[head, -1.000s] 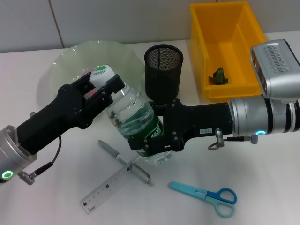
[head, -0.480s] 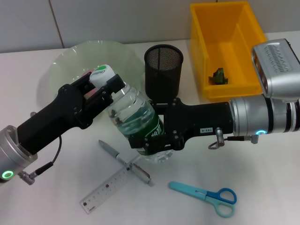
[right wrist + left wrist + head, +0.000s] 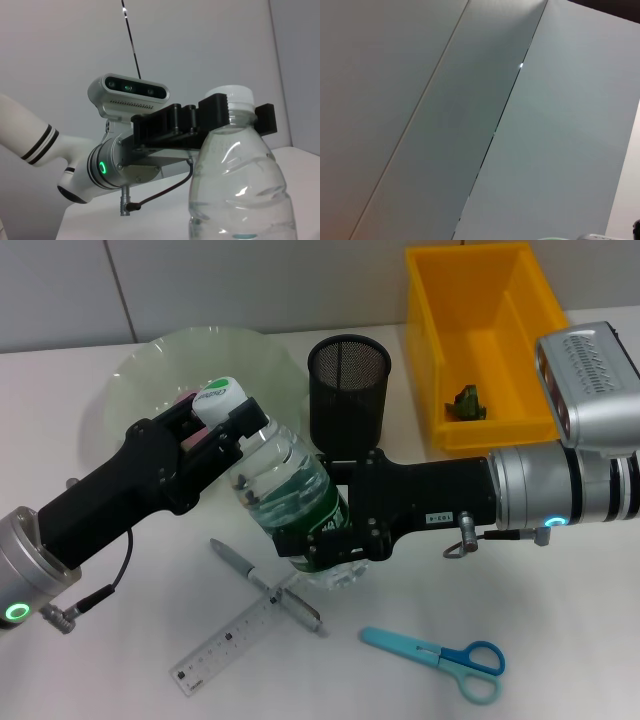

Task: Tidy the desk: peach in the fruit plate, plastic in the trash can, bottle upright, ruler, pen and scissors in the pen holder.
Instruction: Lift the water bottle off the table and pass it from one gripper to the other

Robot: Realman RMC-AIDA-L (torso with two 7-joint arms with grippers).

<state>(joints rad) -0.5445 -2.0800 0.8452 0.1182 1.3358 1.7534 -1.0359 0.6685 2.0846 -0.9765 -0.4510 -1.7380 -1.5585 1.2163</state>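
Observation:
A clear water bottle [image 3: 288,483] with a white cap and green label stands over the desk's middle, held between both arms. My left gripper [image 3: 228,422] is shut on its neck just under the cap; the right wrist view shows those black fingers [image 3: 175,125] clamped around the bottle [image 3: 240,190]. My right gripper [image 3: 325,545] is shut on the bottle's lower part at the label. On the desk in front lie a grey pen [image 3: 265,585], a clear ruler [image 3: 232,640] and blue scissors [image 3: 435,655]. The black mesh pen holder [image 3: 348,390] stands behind. A pink peach [image 3: 185,397] peeks out in the green fruit plate [image 3: 150,360].
A yellow bin [image 3: 480,300] at the back right holds a small green piece [image 3: 466,402]. The pen crosses over the ruler's end directly below the bottle. The left wrist view shows only wall panels.

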